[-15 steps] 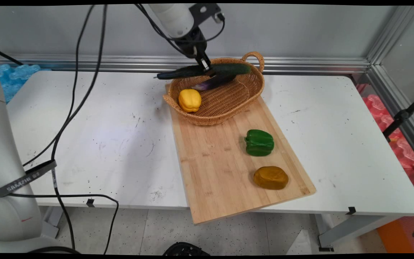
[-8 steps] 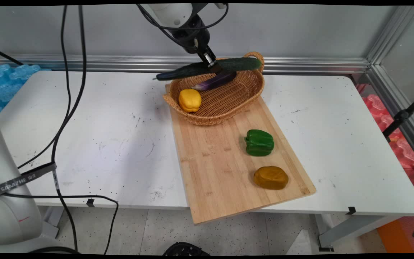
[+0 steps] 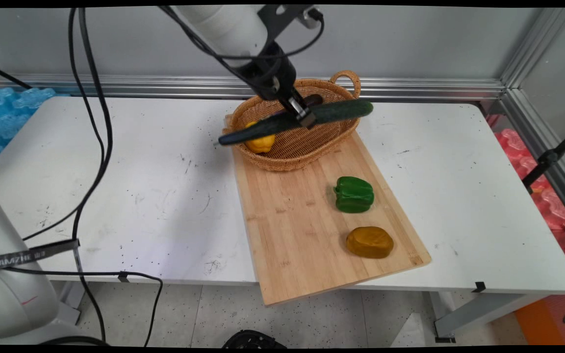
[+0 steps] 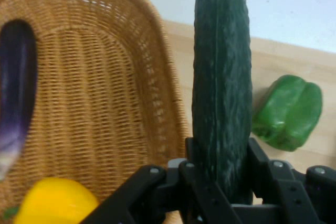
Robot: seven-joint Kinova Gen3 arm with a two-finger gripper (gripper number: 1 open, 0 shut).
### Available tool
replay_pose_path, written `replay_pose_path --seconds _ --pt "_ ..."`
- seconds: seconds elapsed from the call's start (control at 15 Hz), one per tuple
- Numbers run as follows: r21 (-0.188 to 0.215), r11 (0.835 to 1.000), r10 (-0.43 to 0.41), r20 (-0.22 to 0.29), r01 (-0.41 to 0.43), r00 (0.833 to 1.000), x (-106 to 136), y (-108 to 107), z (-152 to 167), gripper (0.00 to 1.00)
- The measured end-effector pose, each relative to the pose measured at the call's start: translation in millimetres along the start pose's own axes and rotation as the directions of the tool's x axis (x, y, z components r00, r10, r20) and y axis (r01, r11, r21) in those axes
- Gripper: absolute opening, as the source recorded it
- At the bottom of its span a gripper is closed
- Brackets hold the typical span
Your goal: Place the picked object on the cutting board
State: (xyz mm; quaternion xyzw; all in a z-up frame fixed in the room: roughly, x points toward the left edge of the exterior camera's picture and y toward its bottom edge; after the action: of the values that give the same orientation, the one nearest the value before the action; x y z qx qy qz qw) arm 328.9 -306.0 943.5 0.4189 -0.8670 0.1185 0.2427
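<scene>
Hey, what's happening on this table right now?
The robot arm's gripper is shut on a long dark cucumber, holding it level in the air over the near side of a wicker basket. A yellow pepper and an eggplant lie in the basket. The basket sits on the far end of a wooden cutting board, where a green pepper and a brownish-orange lump rest nearer the front.
</scene>
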Motion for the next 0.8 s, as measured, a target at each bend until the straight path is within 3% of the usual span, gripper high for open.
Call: replay_pose_path --seconds 0.4,0.8 --pt "-0.011 0.998 -0.068 0.006 0.068 0.998 -27 34 30 0.00" --pt "0.001 0.994 -0.112 0.021 0.112 0.994 -46 45 74 0.00"
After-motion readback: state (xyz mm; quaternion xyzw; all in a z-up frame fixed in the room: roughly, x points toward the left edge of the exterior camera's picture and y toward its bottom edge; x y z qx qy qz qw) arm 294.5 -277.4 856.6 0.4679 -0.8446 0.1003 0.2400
